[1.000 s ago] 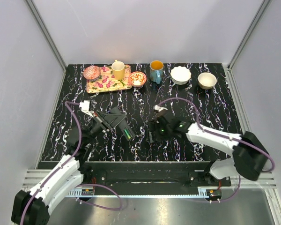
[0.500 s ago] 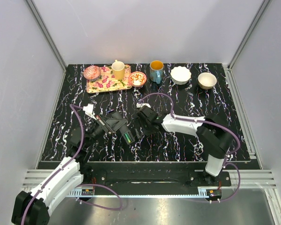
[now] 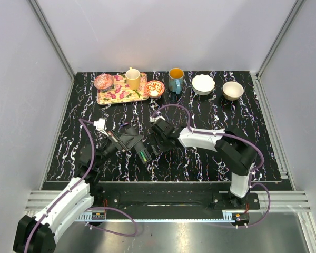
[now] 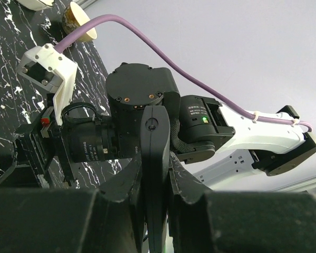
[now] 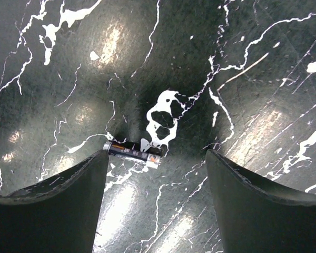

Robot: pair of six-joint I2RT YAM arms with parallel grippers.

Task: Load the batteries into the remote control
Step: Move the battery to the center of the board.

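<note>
My left gripper [image 3: 127, 141] is shut on the remote control [image 3: 136, 143], a slim black bar held above the table. In the left wrist view the remote [image 4: 155, 153] stands edge-on between the fingers [image 4: 127, 176]. A green battery [image 3: 143, 154] shows in the remote's near end. My right gripper [image 3: 157, 144] is open, pointing down at the table just right of the remote. In the right wrist view a small dark battery [image 5: 132, 152] with a silver end lies on the table between the open jaws [image 5: 157, 154], near the left finger [image 5: 73, 195]. It is untouched.
Along the back edge stand a floral tray [image 3: 121, 90] with a yellow cup [image 3: 132, 78] and pink bowl [image 3: 103, 81], a small patterned bowl [image 3: 154, 88], a teal mug [image 3: 175, 79], and two bowls [image 3: 203, 84] [image 3: 233, 90]. The right arm's wrist [image 4: 142, 105] is close in front of the left gripper.
The right arm has swung left from the table's middle to beside the remote and lowered over the loose battery. The left gripper has lowered slightly with the remote.
</note>
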